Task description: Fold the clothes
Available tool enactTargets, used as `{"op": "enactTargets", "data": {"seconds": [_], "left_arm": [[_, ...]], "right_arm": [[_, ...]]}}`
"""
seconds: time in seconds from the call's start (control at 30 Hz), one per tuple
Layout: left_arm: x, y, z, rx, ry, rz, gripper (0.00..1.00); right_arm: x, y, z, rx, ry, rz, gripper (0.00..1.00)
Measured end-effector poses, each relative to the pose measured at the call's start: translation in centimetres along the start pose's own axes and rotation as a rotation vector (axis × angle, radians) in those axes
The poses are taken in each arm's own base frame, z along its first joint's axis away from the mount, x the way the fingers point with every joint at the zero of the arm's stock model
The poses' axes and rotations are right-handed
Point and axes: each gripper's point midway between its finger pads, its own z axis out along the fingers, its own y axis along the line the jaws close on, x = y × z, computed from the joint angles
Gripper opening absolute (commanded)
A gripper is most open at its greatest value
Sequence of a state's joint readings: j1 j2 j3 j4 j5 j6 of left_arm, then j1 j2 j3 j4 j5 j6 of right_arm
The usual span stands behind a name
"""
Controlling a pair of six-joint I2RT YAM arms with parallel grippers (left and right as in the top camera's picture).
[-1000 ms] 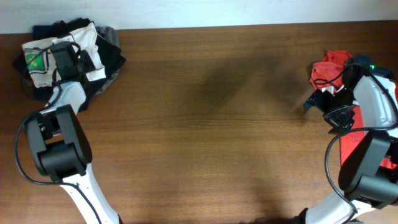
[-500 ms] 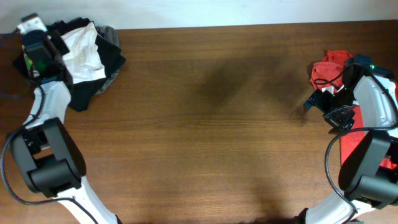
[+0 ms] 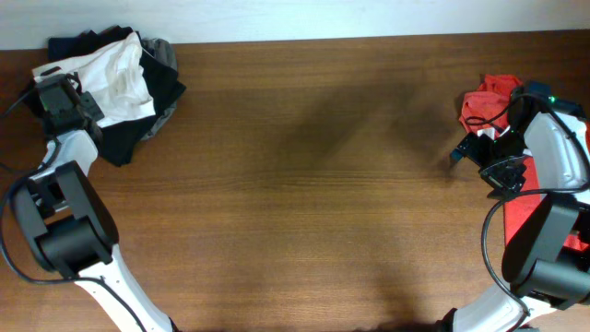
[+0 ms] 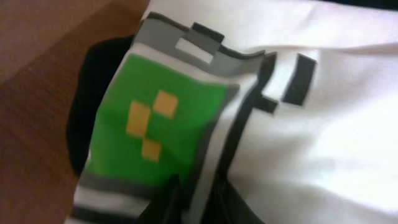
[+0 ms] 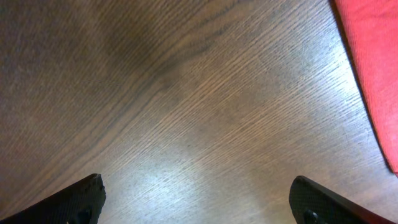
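Shirt (image 3: pixel 118 78) lay folded and fairly flat on top of dark pile (image 3: pixel 124 143) at far-left corner of table (image 3: pixel 304 194). Left gripper (image 4: pixel 196 202) sat at the pile's left edge, right on the shirt. In wrist view its fingers (image 4: pixel 163 202) stood close together w/ white-grey cloth under them, green badge (image 4: pixel 155 118) just above. Couldn't tell if that was a real pinch, a loose one or none at all. Right gripper (image 5: pixel 202 199) was spread wide over bare wood by the right edge, nothing btwn the jaws, red tee (image 3: pixel 489 100) just beside it and not part of the job. Judged stage: left gripper at the folded shirt on the pile, grip unconfirmed. Risks from here: (1) any hold might be thin, only a narrow bit of hem or fold, so cloth could slip out on a lift or drag and drop back on the pile. (2) Shirt lay touching black garments all round, so a pull could drag one along or topple the pile off the corner. (3) Fingers near the badge could pinch or brush the cloth, so shirt might end up bunched and need re-folding. (4) Right arm well apart from the shirt, so no hold from that side avail. quickly if left one failed.
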State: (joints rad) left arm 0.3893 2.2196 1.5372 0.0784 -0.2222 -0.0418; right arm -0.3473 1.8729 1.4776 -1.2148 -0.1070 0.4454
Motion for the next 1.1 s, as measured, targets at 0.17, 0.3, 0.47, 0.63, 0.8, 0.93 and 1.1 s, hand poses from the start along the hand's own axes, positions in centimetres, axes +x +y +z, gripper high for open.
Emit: {"op": "enactTargets", "data": {"seconds": [0.17,0.3,0.47,0.63,0.8,0.93,1.1], "left_arm": [[-7.5,-2.6,-8.0,0.062,-0.113,0.008,0.99],[-14.2,-4.8,-20.6,0.154,-0.234,0.020,0.99],[-12.2,-6.4,-33.4,0.317,-0.146,0.091,0.99],[-4.4,-8.0,-39.4,0.470,0.127,0.133,0.99],[1.0,-9.2,-44.8,0.577,0.270,0.177,0.99],[5.2,-10.2,-49.3,0.712,0.276,0.215,0.99],[12.8,-9.1,-51.6,0.796,0.400,0.216,0.99]], "right_arm": [[0.0,0.0,0.0,0.000,0.000,0.000,0.98],[0.0,0.0,0.0,0.000,0.001,0.000,0.98],[0.0,0.0,0.0,0.000,0.001,0.001,0.98],[0.0,0.0,0.0,-0.001,-0.001,0.000,0.98],[0.0,0.0,0.0,0.000,0.000,0.000,0.98],[0.0,0.0,0.0,0.000,0.000,0.000,0.98],[0.0,0.0,0.0,0.000,0.000,0.000,0.98]]}}
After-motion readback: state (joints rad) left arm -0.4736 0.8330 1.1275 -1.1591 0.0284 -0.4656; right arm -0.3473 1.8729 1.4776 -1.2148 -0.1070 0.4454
